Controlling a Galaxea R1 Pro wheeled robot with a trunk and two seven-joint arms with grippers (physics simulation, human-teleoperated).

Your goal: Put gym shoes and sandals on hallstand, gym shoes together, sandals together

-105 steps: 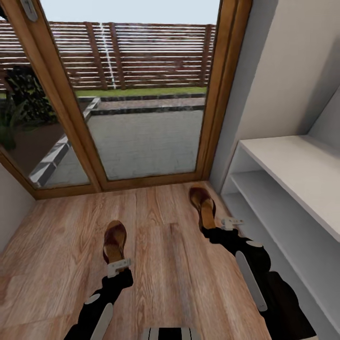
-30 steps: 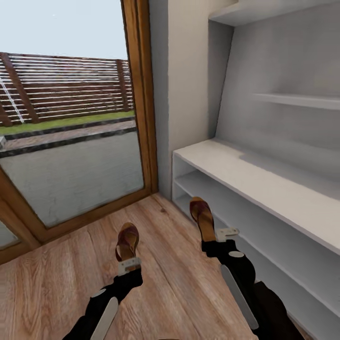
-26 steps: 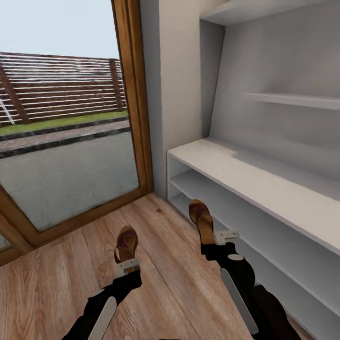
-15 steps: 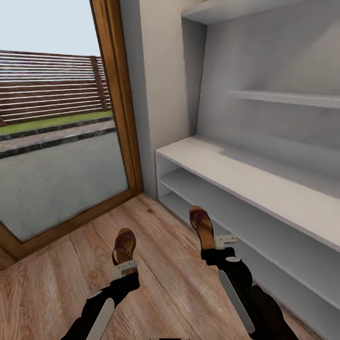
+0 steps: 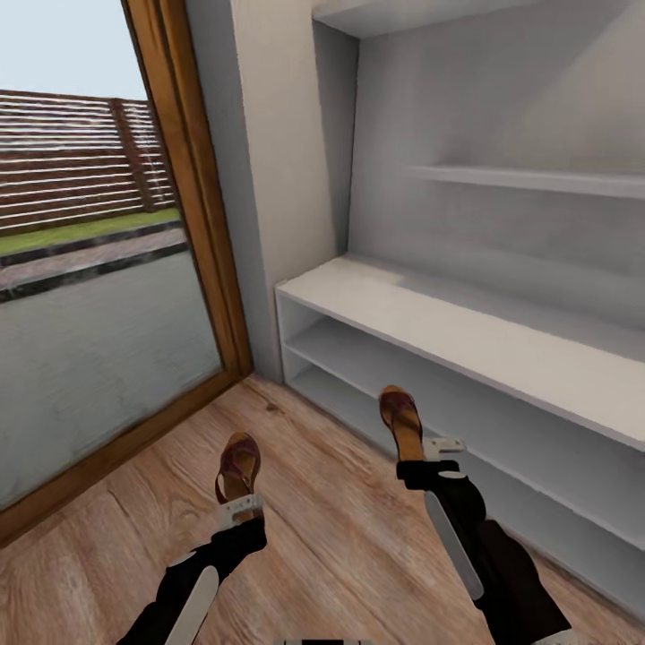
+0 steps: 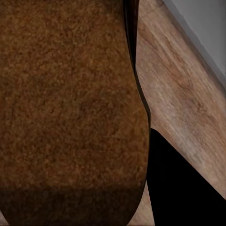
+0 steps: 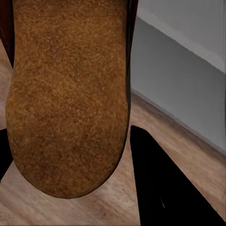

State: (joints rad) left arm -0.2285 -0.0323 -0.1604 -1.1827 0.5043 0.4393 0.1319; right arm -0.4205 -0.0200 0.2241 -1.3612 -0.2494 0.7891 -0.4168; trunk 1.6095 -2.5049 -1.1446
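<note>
Corridor end: wood-plank corridor floor (image 5: 340,537), wood-framed glass door (image 5: 193,224) at left, white hallstand (image 5: 466,327) along the right wall, floating wall shelf (image 5: 537,179) above it. Both brown sandals are carried heel-first, off the floor. Left sandal (image 5: 237,464): tan footbed, dark strap, heel clamped in the left hand (image 5: 240,509); its grainy footbed sits close to the left wrist camera (image 6: 70,103). Right sandal (image 5: 401,419): same make, heel gripped by the right hand (image 5: 441,445), toe just in front of the hallstand's lower shelves (image 7: 66,99). Compared with 3.5 s ago, the view has swung rightward: door now at the edge, hallstand central; grips unchanged.
</note>
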